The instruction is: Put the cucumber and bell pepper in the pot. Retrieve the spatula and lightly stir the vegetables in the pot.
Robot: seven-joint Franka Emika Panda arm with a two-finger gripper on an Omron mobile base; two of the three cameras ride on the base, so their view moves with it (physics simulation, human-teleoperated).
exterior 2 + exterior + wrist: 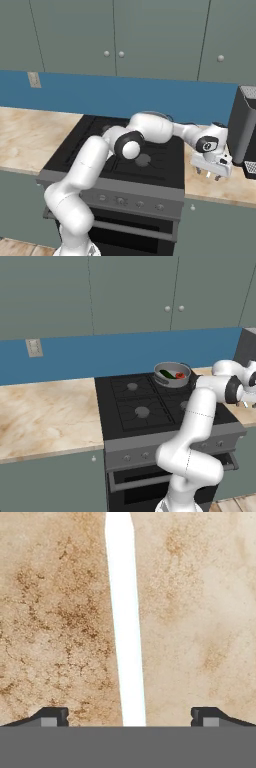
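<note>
The marbled beige counter [45,416] runs along the blue wall on both sides of the black stove [145,406], and the white arm [95,155] reaches from the stove's front across to the strip of counter at the stove's right edge. A dark appliance [245,132] stands on that strip against the wall, near the counter's far right end. The pot [172,375] sits on the stove's back right burner, close to the stove's rear edge; it is upright and its rim is pale. Inside it lie the cucumber [166,374], towards the pot's left side, and the bell pepper [180,376], towards its right side, just beside each other. The gripper [212,176] hangs over the right-hand counter strip between the stove's right edge and the dark appliance, pointing down at the surface, near the counter's front edge. Its jaws stand wide apart and hold nothing. In the hand view the spatula [125,622] lies flat on the marbled surface as a slim pale strip running from the top of the view down to the bottom, passing between the two dark fingertips [50,716], roughly midway, with clear counter on either side of it. Neither fingertip touches it. Whether the tips have reached the counter surface cannot be told.
</note>
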